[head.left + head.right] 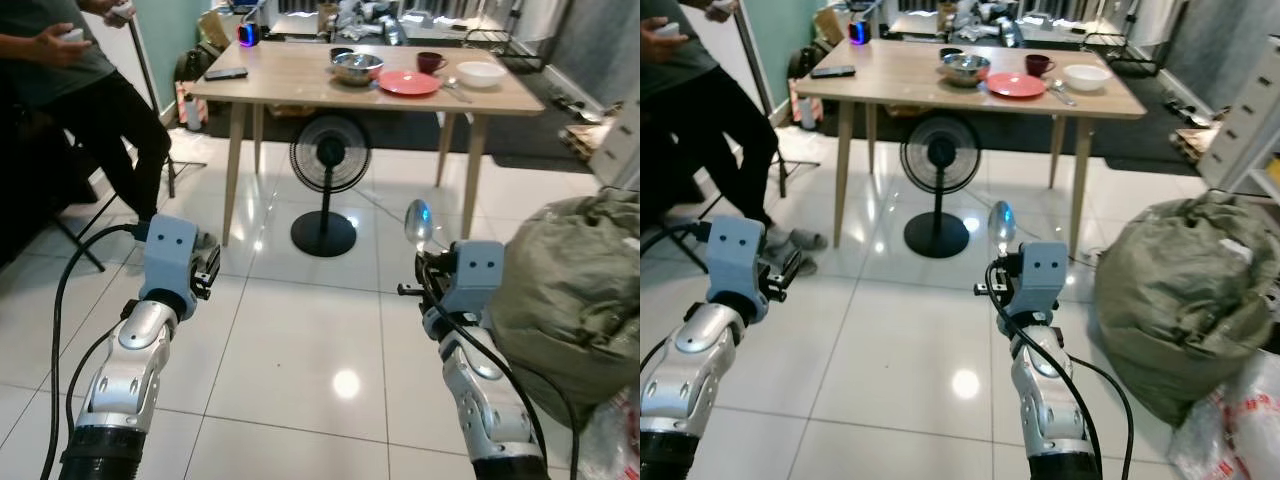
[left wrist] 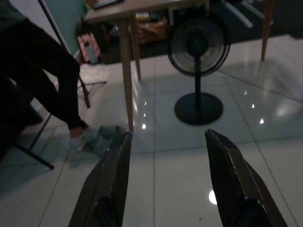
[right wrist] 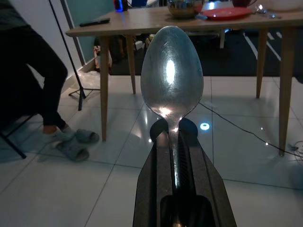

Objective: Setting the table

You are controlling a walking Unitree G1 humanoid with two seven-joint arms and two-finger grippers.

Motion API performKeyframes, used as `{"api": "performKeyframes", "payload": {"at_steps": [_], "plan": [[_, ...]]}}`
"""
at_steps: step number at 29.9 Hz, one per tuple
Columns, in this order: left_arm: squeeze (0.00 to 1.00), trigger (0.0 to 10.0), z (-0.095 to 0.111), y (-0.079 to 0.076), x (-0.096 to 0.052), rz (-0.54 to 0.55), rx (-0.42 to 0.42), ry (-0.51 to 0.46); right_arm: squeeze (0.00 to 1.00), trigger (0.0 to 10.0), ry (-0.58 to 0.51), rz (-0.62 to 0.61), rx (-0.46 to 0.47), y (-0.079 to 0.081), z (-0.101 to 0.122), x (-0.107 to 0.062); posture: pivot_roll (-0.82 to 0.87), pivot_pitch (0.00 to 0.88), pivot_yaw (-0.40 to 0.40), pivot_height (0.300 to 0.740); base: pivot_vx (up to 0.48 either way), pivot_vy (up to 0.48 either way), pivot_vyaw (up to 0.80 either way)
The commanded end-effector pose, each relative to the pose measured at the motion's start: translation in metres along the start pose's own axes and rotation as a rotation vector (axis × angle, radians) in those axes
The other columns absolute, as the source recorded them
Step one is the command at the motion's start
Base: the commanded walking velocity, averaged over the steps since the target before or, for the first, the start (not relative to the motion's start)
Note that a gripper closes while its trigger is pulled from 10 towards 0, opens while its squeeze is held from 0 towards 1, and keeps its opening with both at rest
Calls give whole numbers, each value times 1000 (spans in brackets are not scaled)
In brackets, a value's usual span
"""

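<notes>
Gripping the spoon by its handle, the right tool holds it lengthwise, bowl toward the table; left tool spread.

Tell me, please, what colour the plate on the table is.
The plate is red, clearest in the left eye view.

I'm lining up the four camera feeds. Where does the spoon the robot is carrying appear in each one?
Left eye view: spoon right of centre, bowl up, above the right end effector.
Right eye view: just right of centre.
Left wrist view: not in it.
Right wrist view: centre, bowl facing the camera.
Shared landmark: the black floor fan under the table.
</notes>
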State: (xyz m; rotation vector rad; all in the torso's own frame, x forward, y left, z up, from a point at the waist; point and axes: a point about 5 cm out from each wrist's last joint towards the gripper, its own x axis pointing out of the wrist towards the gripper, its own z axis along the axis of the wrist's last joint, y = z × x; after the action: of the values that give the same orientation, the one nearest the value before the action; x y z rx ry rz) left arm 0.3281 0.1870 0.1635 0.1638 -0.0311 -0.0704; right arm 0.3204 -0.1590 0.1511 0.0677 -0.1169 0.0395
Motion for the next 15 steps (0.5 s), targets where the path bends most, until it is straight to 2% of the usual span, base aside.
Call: {"api": "performKeyframes", "payload": {"at_steps": [1,15], "plan": [[0,10000,-2,0,0,0,20,10,0,10000,-10,-9,10,-2,1,1,16,0,85,740,480,0,0],[0,10000,0,0,2,4,18,3,0,10000,-10,-6,6,-1,0,0,16,0,84,740,480,0,0]]}}
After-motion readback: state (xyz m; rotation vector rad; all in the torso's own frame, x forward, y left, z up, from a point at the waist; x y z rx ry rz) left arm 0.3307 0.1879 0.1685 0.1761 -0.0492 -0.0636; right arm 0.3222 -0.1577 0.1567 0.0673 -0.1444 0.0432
